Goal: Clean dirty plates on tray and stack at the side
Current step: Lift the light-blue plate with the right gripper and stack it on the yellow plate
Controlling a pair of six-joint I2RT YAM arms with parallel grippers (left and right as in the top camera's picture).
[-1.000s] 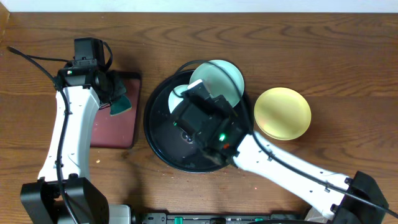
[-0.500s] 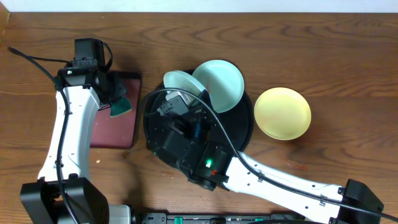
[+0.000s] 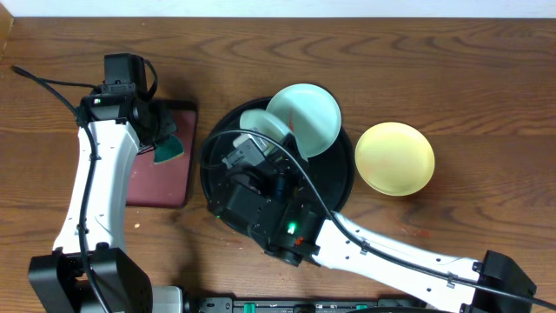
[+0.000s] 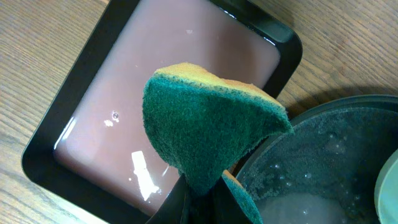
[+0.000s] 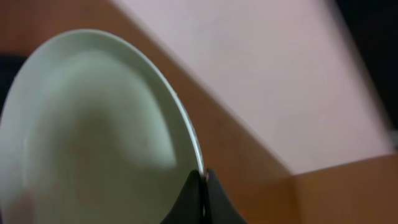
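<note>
My right gripper [image 3: 266, 139] is shut on the rim of a pale aqua plate [image 3: 255, 122] and holds it tilted above the back of the black tray [image 3: 337, 172]. In the right wrist view the fingers [image 5: 204, 178] pinch that plate's [image 5: 93, 124] edge. A second aqua plate [image 3: 306, 118] leans on the tray's far rim. The yellow plate [image 3: 395, 158] lies on the table right of the tray. My left gripper [image 3: 162, 139] is shut on a green and yellow sponge [image 4: 211, 127] above the maroon tray, fingers [image 4: 202, 196] closed on it.
The maroon rectangular tray [image 3: 161, 178] left of the black tray holds shallow liquid [image 4: 155, 81]. The black tray's wet rim [image 4: 329, 155] lies close to the sponge. My right arm [image 3: 391, 248] crosses the table's front right.
My right arm rose over the black tray, lifting the aqua plate by its rim; the plate then shifted slightly right. The left arm stayed still.
</note>
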